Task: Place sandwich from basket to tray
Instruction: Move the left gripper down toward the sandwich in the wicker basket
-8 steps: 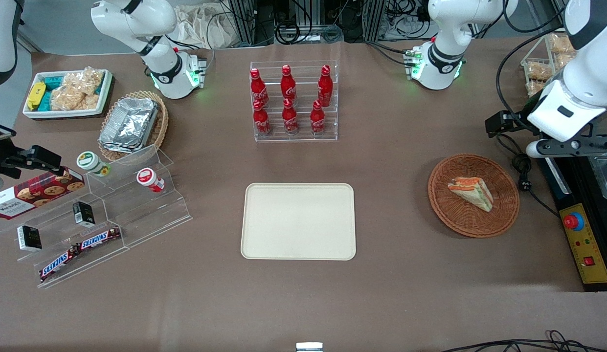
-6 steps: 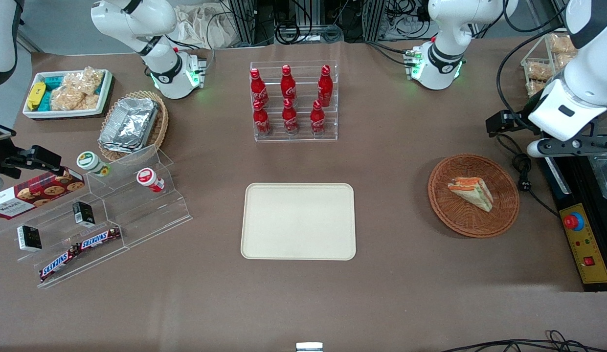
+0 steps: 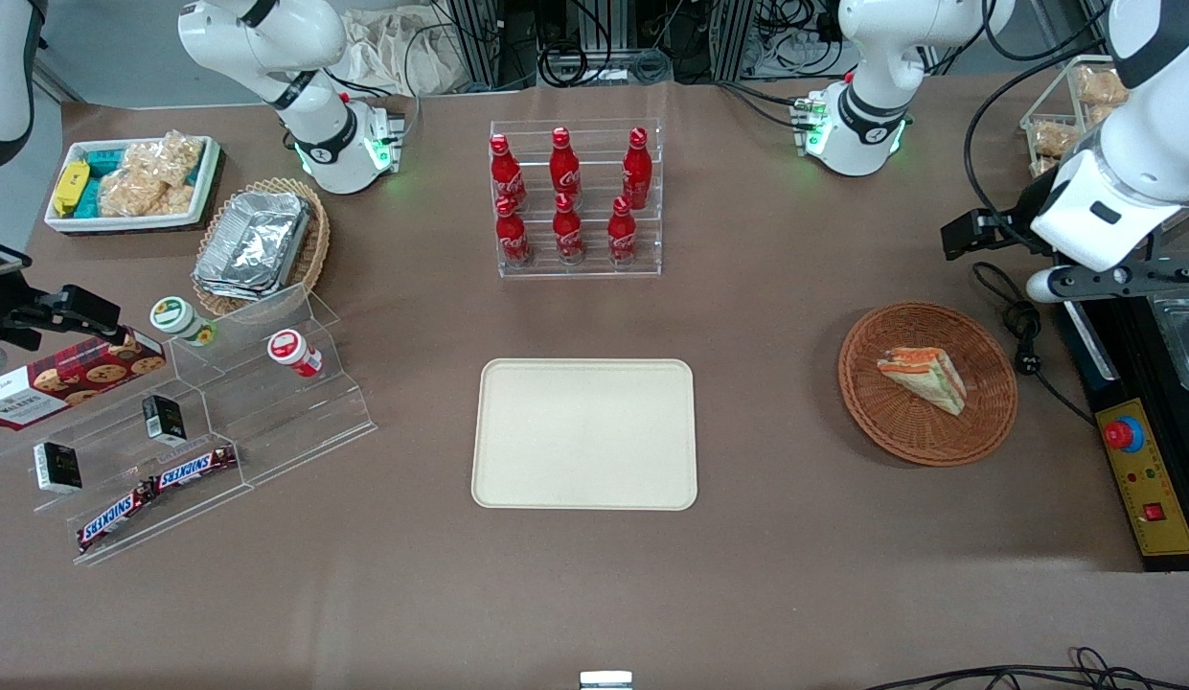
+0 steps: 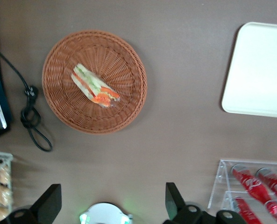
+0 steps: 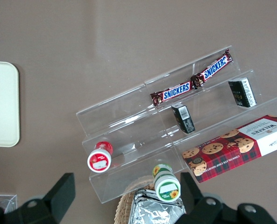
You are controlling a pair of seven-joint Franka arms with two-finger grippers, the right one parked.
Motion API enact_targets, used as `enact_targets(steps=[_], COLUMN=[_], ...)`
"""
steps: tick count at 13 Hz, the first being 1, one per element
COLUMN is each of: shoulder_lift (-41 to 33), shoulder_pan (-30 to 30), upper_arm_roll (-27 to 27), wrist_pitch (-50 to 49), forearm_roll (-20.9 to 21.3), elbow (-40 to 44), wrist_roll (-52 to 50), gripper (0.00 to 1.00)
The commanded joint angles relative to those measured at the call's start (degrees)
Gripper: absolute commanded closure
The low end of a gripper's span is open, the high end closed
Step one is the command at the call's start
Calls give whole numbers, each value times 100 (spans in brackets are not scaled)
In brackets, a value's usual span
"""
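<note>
Sandwich point(image 3: 923, 379) in basket point(image 3: 881, 422); hand point(image 4: 111, 205) raised clear of basket, fingers point(image 4: 173, 200) spread, empty.

The sandwich point(image 3: 923, 379) lies in the basket point(image 3: 927, 382), toward the working arm's end of the table, well apart from the tray point(image 3: 584, 433) at mid-table. The bottle rack point(image 3: 577, 199) stands farther from the front camera than the tray. The gripper point(image 4: 111, 201) hangs high above the table, fingers spread, off to the side of the basket.
</note>
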Motion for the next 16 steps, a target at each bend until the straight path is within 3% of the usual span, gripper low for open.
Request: enact_targets(steps=[1,3,7,12,16], shoulder_lift=[-48,-56,-4,637,1217], shoulder_pan=[100,224,565,1015,1050], upper_arm_roll=[66,102,102,111,111], wrist_pitch=[564,1320,2447,3905,4609], forearm_roll=[-88,-53,158,158,158], elbow=[-487,-1136,-2263,-3107,-3231], wrist_roll=[-951,-1971,-2624,-3169,-3477], gripper=[0,0,0,0,0])
